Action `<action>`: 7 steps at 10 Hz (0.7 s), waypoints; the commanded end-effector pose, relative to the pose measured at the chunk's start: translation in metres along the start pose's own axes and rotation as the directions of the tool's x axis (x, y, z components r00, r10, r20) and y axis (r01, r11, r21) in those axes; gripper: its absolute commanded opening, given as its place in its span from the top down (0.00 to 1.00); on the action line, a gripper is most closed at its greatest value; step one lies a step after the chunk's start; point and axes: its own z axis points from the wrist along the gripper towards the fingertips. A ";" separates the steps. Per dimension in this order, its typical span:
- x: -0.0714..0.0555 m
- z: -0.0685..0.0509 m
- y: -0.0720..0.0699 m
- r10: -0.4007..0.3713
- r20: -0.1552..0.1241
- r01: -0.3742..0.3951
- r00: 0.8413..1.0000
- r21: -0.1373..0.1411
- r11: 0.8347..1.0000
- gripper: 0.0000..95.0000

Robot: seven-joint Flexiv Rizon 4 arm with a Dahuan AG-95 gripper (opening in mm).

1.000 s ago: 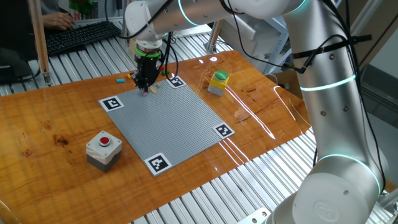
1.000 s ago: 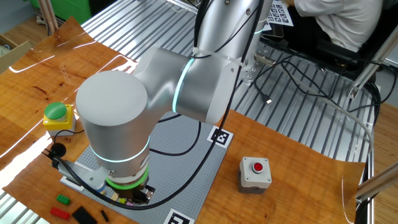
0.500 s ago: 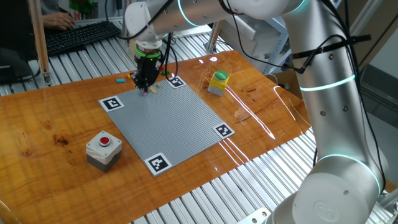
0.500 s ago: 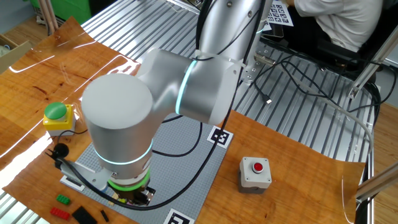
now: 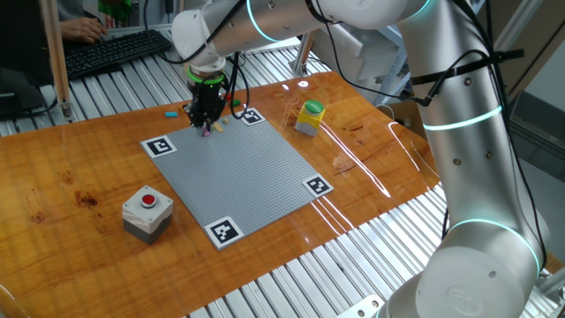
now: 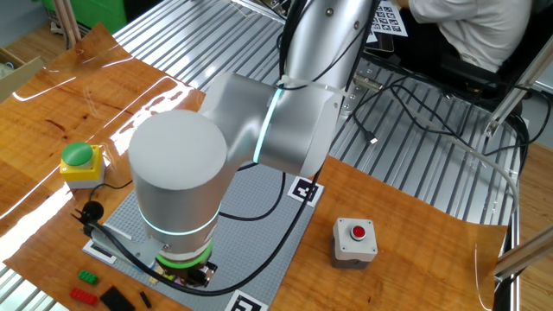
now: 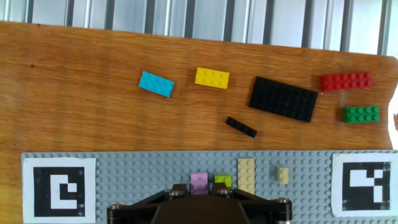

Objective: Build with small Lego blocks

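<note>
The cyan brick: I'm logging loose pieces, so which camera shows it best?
The hand view: the cyan brick lies flat on bare wood, unobstructed, studs visible. One fixed view shows it only as a tiny speck beyond the baseplate. In the other fixed view the arm hides that area.

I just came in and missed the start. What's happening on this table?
A robot arm is building with small Lego bricks on a grey baseplate. Its end effector points down at the plate's far edge, right over a pink brick seated there beside a lime piece and two tan ones. Spare bricks, including a blue one and a yellow one, lie loose on the wooden table.
</note>
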 end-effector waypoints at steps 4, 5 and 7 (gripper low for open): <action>0.000 -0.002 0.000 0.003 -0.013 -0.003 1.000 -0.007 1.000 0.40; 0.000 -0.003 -0.001 0.001 -0.015 -0.001 1.000 -0.006 1.000 0.40; 0.001 -0.006 -0.001 0.001 -0.019 -0.001 1.000 -0.004 1.000 0.40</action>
